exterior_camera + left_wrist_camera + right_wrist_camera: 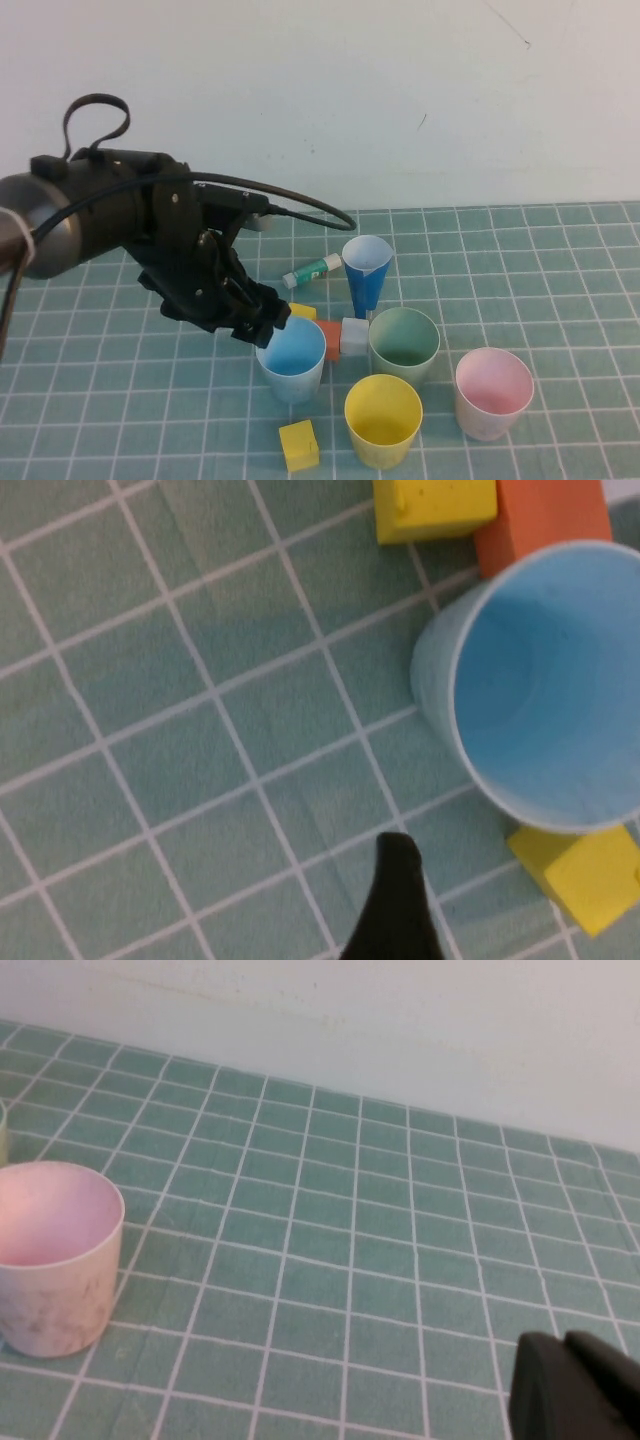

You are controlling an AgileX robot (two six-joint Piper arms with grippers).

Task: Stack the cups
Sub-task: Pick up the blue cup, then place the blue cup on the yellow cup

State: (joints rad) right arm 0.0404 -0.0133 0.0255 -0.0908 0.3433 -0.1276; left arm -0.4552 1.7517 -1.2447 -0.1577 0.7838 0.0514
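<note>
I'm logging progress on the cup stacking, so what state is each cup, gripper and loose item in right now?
light blue cup: upright, empty, unstacked
yellow cup: upright, empty, standing alone
pale green cup: upright, empty, unstacked
pink cup: upright, empty, apart from the rest
dark blue cone cup: upright, open end up
marker: lying flat
left gripper: at the light blue cup's rim, holding nothing
right gripper: out of the high view, near the pink cup
</note>
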